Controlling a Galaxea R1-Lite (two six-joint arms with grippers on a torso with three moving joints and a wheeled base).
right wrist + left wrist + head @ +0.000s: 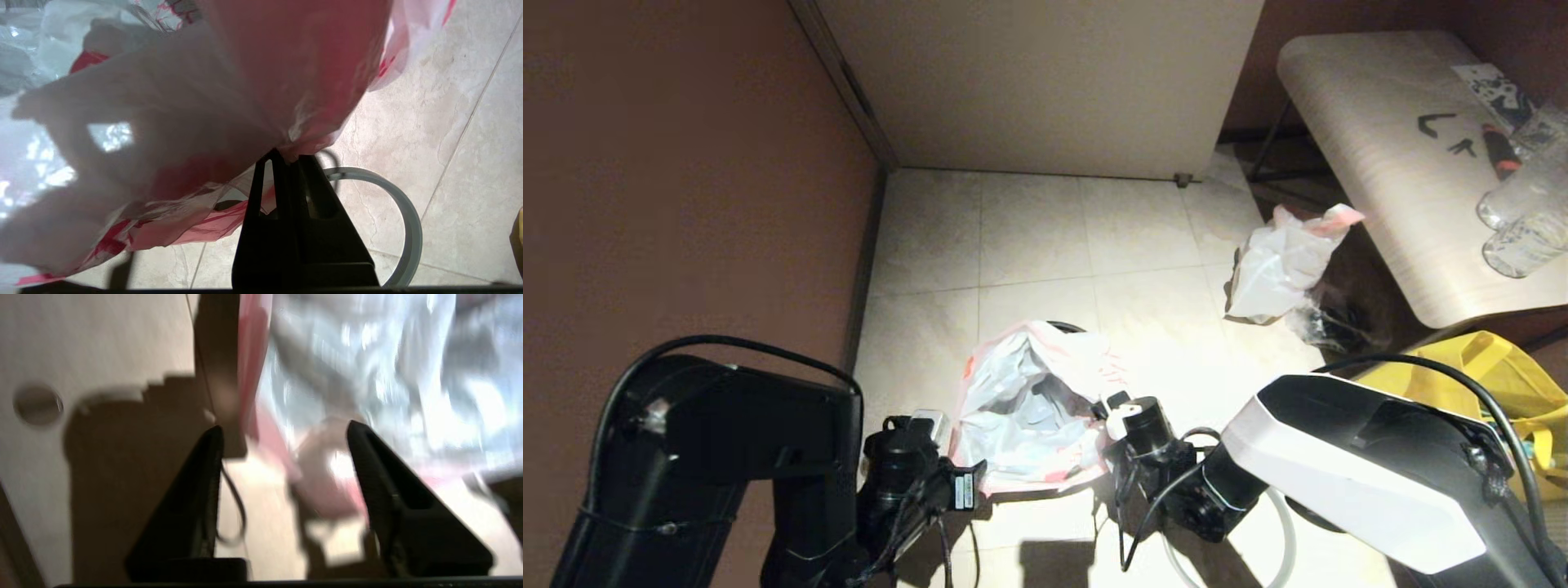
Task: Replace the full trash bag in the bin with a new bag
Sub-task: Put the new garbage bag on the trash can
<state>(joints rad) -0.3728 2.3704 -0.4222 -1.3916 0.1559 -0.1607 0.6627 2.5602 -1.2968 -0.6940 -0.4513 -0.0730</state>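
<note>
Bin (1063,327), at floor centre, is being lined with the new bag (1029,404). Right end effector (288,157) is clenching its edge; left end effector (284,430) is standing released beside it. Full trash bag (1282,265) is lying at two o'clock; seating the liner remains.

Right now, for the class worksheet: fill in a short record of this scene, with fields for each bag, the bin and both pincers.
new bag: translucent, red print, bunched over the bin
bin: black, mostly hidden under that bag
full trash bag: on the floor by the table, apart from the bin
right pincer: shut on the new bag's edge
left pincer: open at the bag's other side, gripping nothing
grey ring: lying on the floor near the right arm
</note>
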